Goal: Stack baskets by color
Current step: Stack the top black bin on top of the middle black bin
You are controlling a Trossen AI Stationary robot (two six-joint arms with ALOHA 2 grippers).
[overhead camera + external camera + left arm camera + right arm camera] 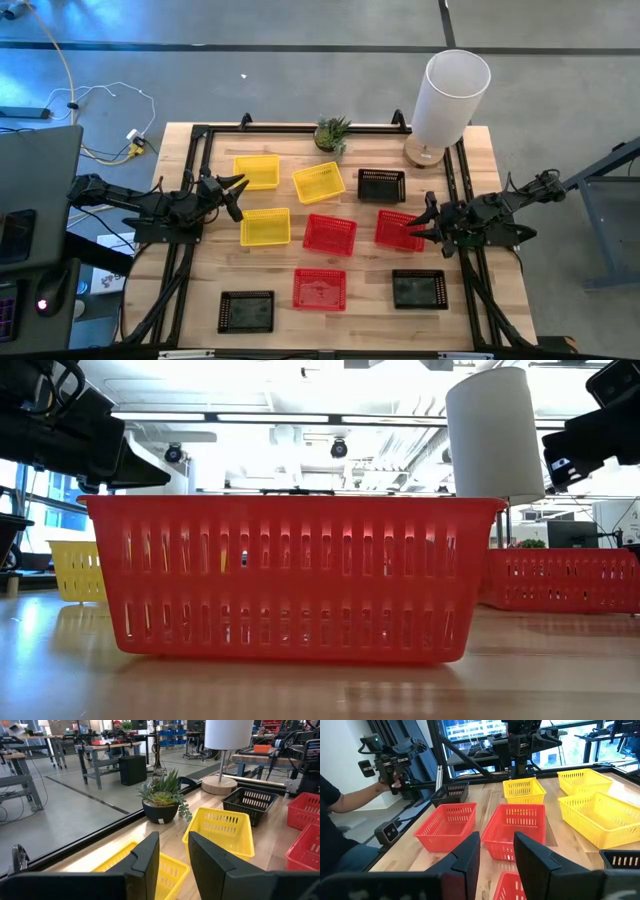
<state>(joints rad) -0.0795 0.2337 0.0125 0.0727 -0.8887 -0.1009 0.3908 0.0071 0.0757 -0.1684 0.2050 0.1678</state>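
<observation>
Baskets (323, 230) all single, scattered between left gripper (232, 193) and right gripper (421, 223), both parted and empty, poised beside yellow basket (265, 227) and red basket (400, 229), likely for first picks.

bench (190, 310): pale wood top with a black frame laid round its edges
yellow baskets (257, 171): three on the left half, one near the far edge, one tilted beside it, one nearer the middle
red baskets (329, 233): three, two side by side at the centre, one closer to the front
black baskets (381, 185): three, one by the far right, two at the front corners
plant (332, 133): small pot at the far edge
white cylinder (448, 100): on a round base, seemingly wooden, far right corner
</observation>
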